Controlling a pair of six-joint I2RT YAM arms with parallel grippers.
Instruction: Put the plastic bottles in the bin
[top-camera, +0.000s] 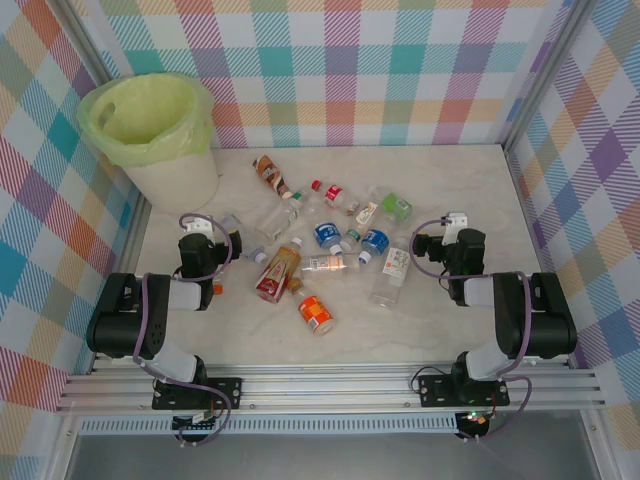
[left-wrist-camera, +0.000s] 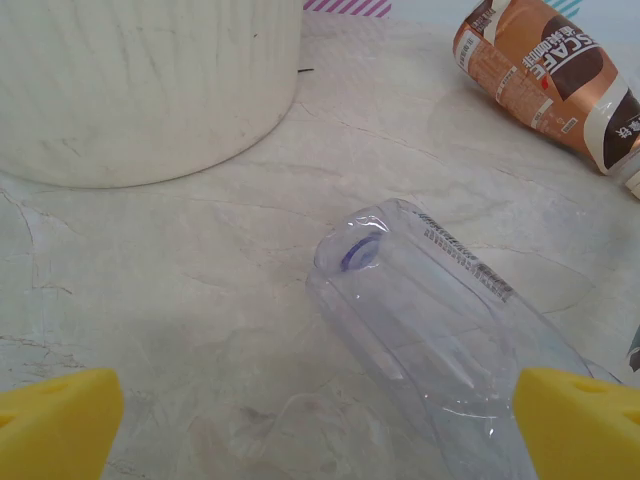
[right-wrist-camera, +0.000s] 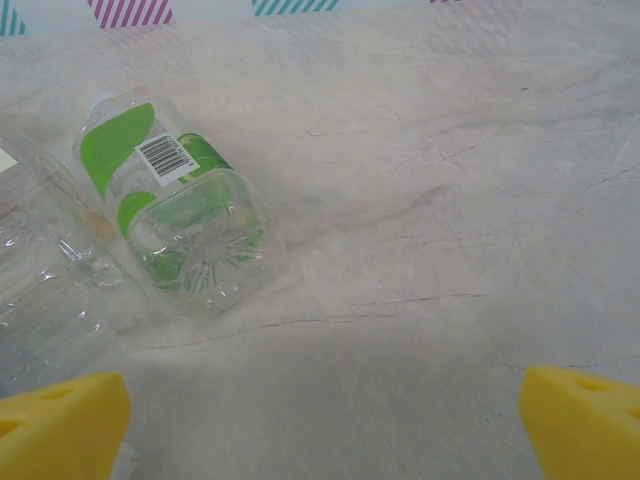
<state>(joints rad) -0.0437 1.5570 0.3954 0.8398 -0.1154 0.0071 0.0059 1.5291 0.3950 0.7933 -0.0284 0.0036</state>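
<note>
Pale marbled tabletop (top-camera: 480, 320), plastic bottles (top-camera: 327, 234) scattered: the left gripper (left-wrist-camera: 320, 425), jaws wide and empty, hovered over a clear bottle (left-wrist-camera: 430, 320) lying along 11-to-5 o'clock. The bin (top-camera: 180, 178) stood at its 11 o'clock, nearer this arm; the right gripper (right-wrist-camera: 320, 420) gaped too.

The round white bag-lined plastic bin (top-camera: 178, 176) is set at the far left corner of the pale marbled table (top-camera: 425, 335); the small clear plastic bottles (top-camera: 326, 235) are strewn mid-table, right of it.
</note>
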